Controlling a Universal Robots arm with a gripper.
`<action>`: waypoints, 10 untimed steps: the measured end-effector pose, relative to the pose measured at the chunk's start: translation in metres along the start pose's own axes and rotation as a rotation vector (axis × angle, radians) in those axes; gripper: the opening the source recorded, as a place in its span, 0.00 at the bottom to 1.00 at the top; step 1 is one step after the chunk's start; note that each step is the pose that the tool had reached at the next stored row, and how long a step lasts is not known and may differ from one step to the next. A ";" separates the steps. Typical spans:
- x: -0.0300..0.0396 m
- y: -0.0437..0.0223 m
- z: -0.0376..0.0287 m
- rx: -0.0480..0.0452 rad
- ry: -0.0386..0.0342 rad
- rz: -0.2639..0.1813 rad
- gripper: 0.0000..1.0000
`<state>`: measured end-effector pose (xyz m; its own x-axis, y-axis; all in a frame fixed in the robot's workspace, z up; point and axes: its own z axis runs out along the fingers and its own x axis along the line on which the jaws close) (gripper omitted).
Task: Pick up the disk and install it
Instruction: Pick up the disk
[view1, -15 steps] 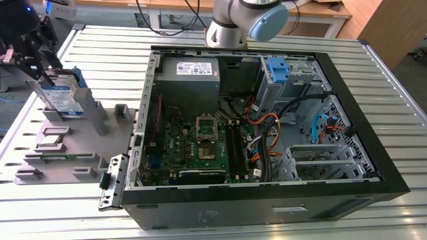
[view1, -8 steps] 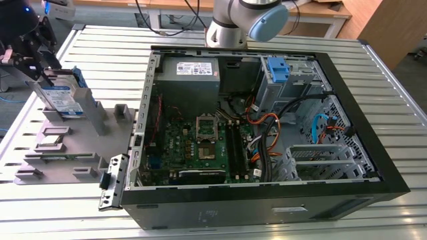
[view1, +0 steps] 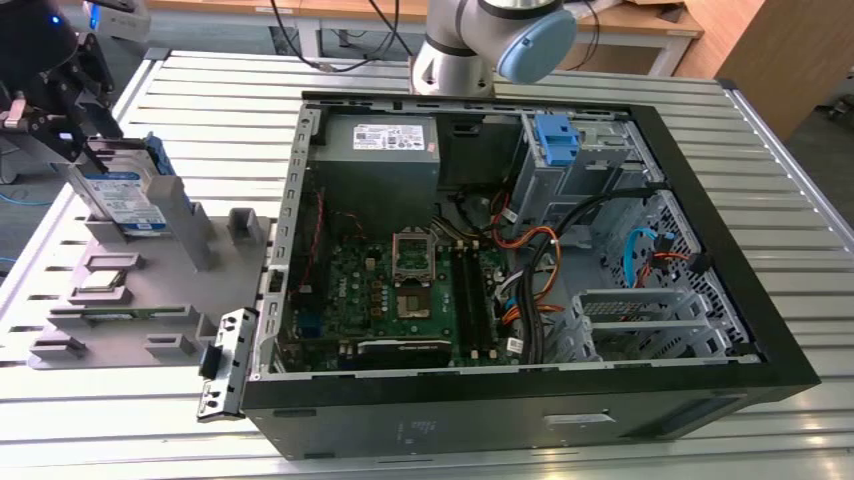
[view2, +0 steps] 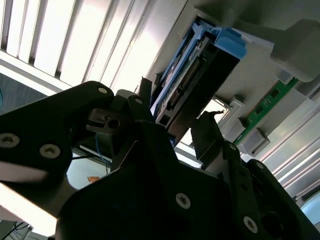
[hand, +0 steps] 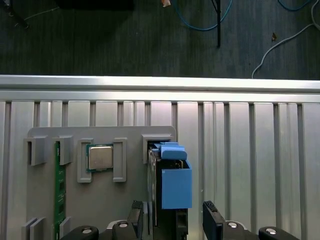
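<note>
Two spread jaws flank the upright disk (hand: 174, 188)

Slatted metal table (view1: 214, 90), wooden cabinet (view1: 781, 50), dark floor (hand: 100, 45)

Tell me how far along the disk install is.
Nothing looks finished: the disk stands upright in the grey holder, outside the open computer case. In hand: the tool straddles the disk, its fingers open on either side, with a gap showing in the first wrist view. Left: the grasp, the lift and seating it in the case.
</note>
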<state>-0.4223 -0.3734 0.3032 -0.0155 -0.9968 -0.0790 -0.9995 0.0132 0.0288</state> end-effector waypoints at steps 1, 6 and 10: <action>-0.0001 -0.0001 0.0000 -0.0121 0.0002 0.001 0.59; 0.0001 -0.0002 0.0005 -0.0237 0.0004 0.002 0.59; 0.0001 -0.0021 0.0008 -0.0246 0.0005 -0.001 0.59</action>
<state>-0.4203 -0.3735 0.3023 -0.0141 -0.9968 -0.0785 -0.9985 0.0099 0.0532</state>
